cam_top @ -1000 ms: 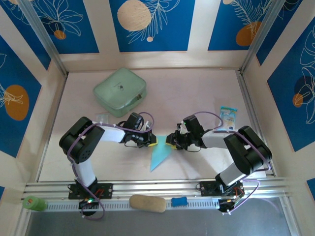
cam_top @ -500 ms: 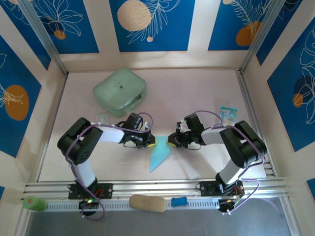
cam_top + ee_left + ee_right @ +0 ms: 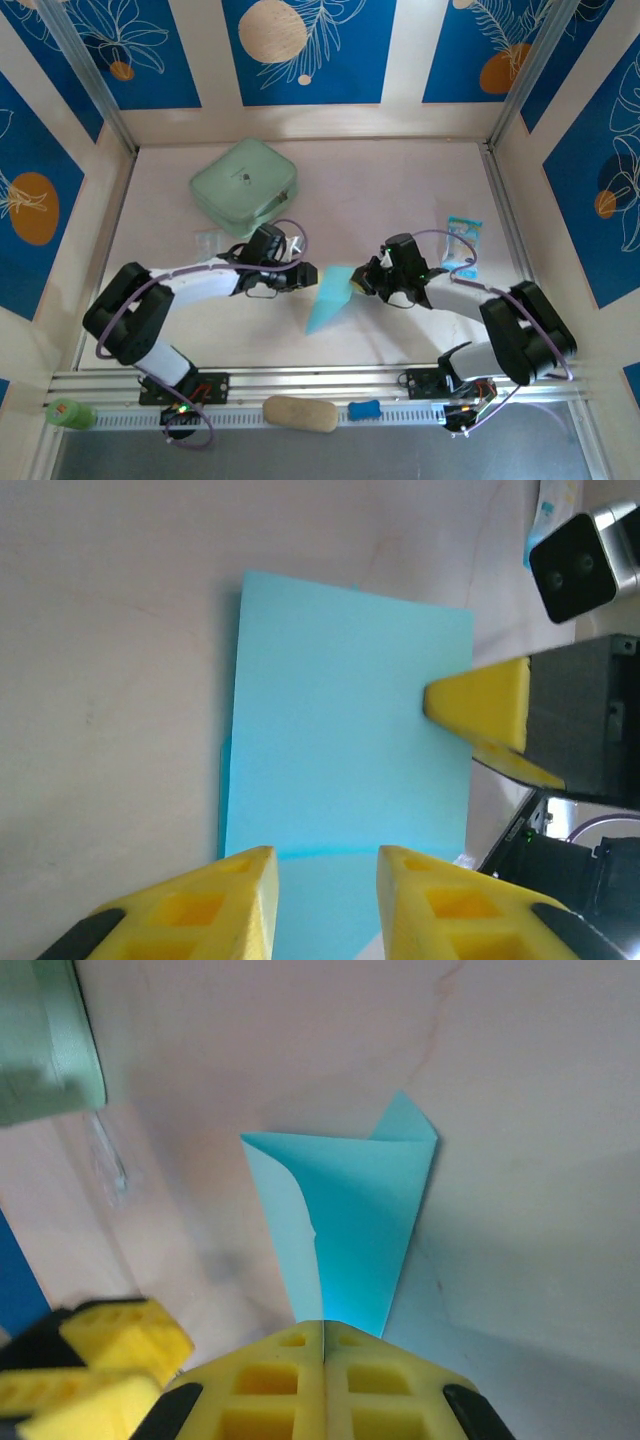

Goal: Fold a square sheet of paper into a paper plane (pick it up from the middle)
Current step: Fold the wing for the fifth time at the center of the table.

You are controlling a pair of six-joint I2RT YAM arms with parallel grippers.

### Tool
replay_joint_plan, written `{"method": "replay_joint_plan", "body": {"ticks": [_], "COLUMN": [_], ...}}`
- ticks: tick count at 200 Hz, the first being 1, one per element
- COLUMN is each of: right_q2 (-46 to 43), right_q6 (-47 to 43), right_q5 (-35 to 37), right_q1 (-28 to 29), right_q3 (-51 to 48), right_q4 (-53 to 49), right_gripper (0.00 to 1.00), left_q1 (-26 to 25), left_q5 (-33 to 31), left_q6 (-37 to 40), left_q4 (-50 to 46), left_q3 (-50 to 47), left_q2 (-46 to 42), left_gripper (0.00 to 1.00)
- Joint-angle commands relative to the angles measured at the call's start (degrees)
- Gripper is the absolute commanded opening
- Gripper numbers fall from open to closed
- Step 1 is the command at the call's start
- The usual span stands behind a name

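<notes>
Top view, table: the mint-green case (image 3: 244,186) is sitting toward the far left of the pale table (image 3: 400,190).
Top view, paper: the paper plane (image 3: 328,300), a part-folded light-blue wedge, is lying nearer the arm bases than the mint-green case and to its right.
Top view, right arm: the right gripper (image 3: 357,285) is touching the wedge's edge that faces away from the mint-green case.
Top view, left arm: the left gripper (image 3: 308,276) is hovering at the wedge's edge nearest the mint-green case.
Left wrist view, paper: the paper plane (image 3: 345,730) is showing as a flat blue panel with a lower layer peeking out along one side.
Left wrist view, jaws: the left gripper (image 3: 327,870) is standing slightly parted, with blue paper showing in the gap and nothing being squeezed.
Left wrist view, other arm: a yellow finger (image 3: 485,700) of the right gripper is pressing on the panel's edge.
Right wrist view, jaws: the right gripper (image 3: 323,1345) is pressing its fingers together, pinching the side edge of the paper plane (image 3: 350,1220).
Right wrist view, paper: one flap is curling up, on the side toward the mint-green case (image 3: 40,1040).
</notes>
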Motion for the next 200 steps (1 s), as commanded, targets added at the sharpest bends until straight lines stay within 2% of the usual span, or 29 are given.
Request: {"method": "replay_joint_plan", "body": {"ticks": [1, 36, 98, 152, 200], "right_q2": [-3.0, -3.2, -3.1, -3.6, -3.7], "right_q6": [6.6, 6.0, 6.4, 6.5, 6.6], "right_q5": [4.5, 3.6, 3.4, 2.9, 2.8], "right_q1": [0.0, 0.2, 0.3, 0.0, -0.2], "right_q3": [-0.6, 1.4, 1.5, 2.0, 2.1], "right_q4": [-5.0, -7.9, -7.5, -7.8, -7.6], "right_gripper": [0.0, 0.0, 0.0, 0.0, 0.0], "left_q1": [-4.5, -13.2, -24.7, -29.2, -31.1], "left_q5": [-7.3, -19.3, -33.1, -41.3, -44.9], "left_q6": [10.3, 20.0, 28.1, 29.4, 28.3], "left_q4": [-7.1, -14.4, -19.3, -23.4, -25.2], "left_q3": [2.1, 5.3, 10.0, 13.7, 15.5], "left_q2": [-3.0, -2.9, 1.8, 7.0, 10.2], "left_gripper": [0.34, 0.39, 0.45, 0.46, 0.39]}}
